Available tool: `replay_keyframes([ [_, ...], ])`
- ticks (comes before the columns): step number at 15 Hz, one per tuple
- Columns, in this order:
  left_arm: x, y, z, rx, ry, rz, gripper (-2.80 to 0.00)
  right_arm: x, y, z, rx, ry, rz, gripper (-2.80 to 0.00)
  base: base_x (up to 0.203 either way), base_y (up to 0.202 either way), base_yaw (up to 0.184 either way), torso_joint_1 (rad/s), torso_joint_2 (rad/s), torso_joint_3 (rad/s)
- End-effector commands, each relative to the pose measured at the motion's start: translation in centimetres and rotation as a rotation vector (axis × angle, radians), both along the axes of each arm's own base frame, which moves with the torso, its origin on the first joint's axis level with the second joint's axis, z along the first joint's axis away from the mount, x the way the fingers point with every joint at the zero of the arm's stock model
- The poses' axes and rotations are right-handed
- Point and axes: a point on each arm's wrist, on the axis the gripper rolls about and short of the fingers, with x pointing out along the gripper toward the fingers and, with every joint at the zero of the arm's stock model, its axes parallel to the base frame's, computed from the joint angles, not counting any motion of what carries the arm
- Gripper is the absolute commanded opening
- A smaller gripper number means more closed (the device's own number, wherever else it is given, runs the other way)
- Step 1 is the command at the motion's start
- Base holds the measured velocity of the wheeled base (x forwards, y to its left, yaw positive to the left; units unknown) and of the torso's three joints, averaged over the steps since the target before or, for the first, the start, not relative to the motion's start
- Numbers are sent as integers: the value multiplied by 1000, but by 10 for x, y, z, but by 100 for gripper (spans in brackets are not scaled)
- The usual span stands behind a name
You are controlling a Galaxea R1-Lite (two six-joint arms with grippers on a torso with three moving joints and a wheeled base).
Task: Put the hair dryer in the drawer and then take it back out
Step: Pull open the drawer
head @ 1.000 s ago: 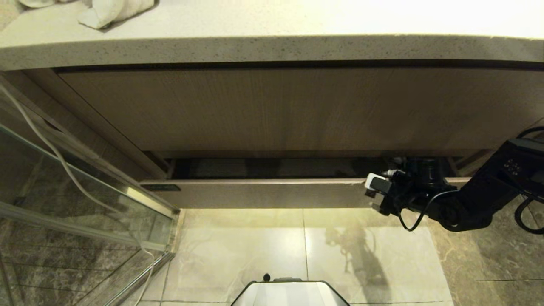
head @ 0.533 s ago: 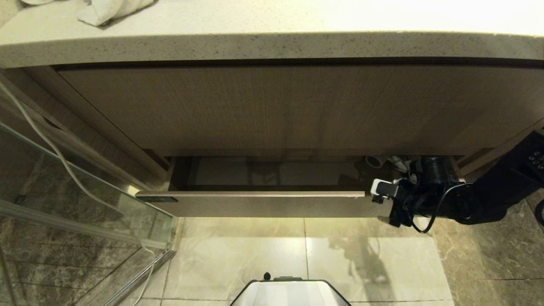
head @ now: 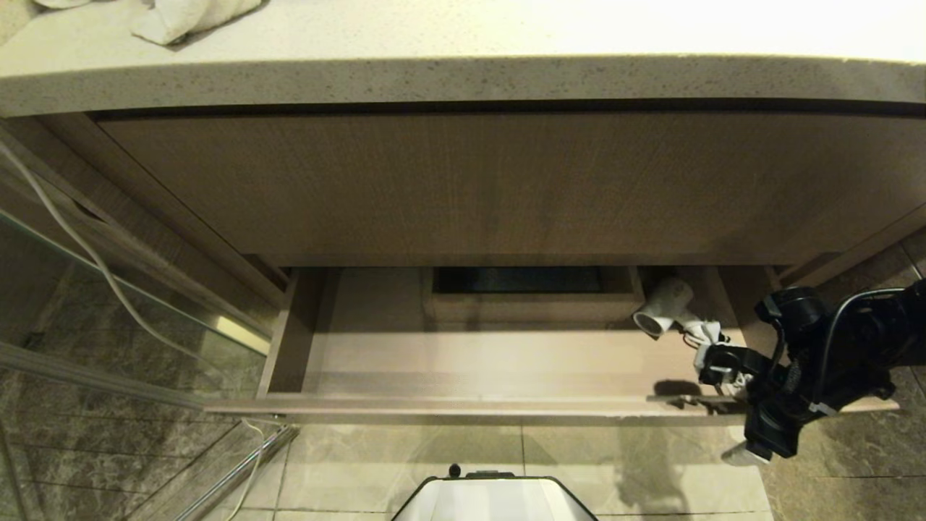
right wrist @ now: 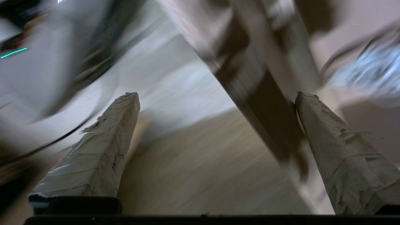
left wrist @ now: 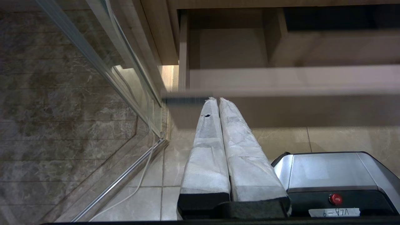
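Note:
The drawer (head: 463,407) stands pulled far out under the vanity, showing its light wood floor and a boxed cut-out (head: 532,289) at the back. The white hair dryer (head: 665,307) lies inside at the back right, barrel mouth facing front-left, its cord trailing right. My right gripper (head: 727,409) is open at the right end of the drawer front, one finger inside the drawer and one in front. The right wrist view shows the drawer front edge (right wrist: 265,103) passing between the spread fingers of the right gripper (right wrist: 215,93). My left gripper (left wrist: 215,99) is shut and empty, parked low before the drawer's left end (left wrist: 281,93).
A taller wood-grain panel (head: 506,188) and a speckled countertop (head: 463,79) overhang the drawer. A white towel (head: 188,18) lies on the counter's left. A glass shower panel (head: 108,325) with a white cable (head: 72,239) stands on the left. My base (head: 492,499) is on the tiled floor.
The drawer has slid much farther out toward me, uncovering its floor and the hair dryer. My right gripper came back with the drawer front, and its wrist has rolled.

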Motion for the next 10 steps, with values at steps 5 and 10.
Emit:
replay_keyframes([
  [5,0,0,0,0,-1,0,-280,-47,-8,34,39,206,-200,0,0,0,0,0,0,0],
  [10,0,0,0,0,-1,0,-280,-75,-11,58,77,191,-268,0,0,0,0,0,0,0],
])
